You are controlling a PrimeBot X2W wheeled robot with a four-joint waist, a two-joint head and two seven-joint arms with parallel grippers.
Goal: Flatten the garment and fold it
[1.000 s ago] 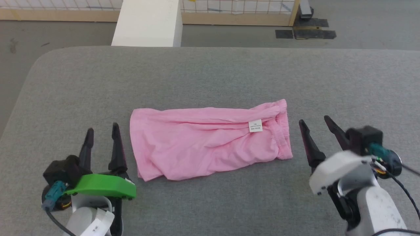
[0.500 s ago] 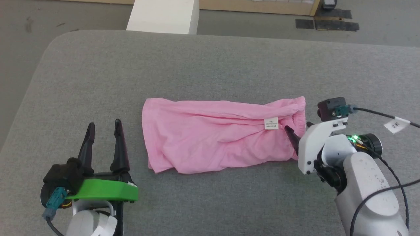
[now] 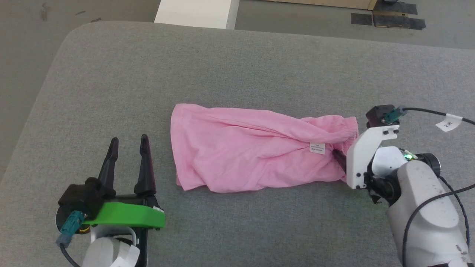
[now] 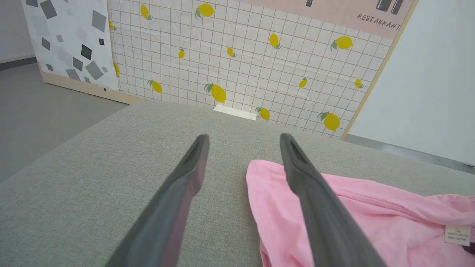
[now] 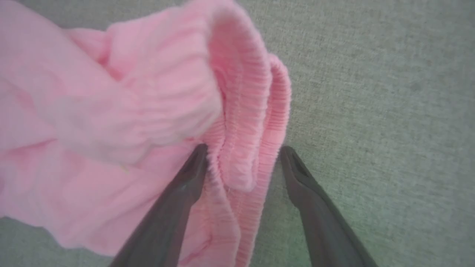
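Right fingers (image 5: pixel 174 200) spread, straddling the garment's (image 3: pixel 252 155) ribbed edge; left fingers (image 3: pixel 145 163) spread, empty; label's (image 3: pixel 317 148) print unreadable.

Support: grey woven padded surface (image 3: pixel 111 74) with a rounded far corner. One item lies on it: the pink garment (image 3: pixel 252 159), bunched lengthwise and creased. Its plain end lies just right of the left gripper (image 3: pixel 129 138); its ribbed end sits between the spread fingers of the right gripper (image 5: pixel 243 148).

Grey fabric surface (image 3: pixel 237 74), grey floor (image 3: pixel 22 55), white block (image 3: pixel 196 13), lemon-patterned grid wall panel (image 4: pixel 241 55)
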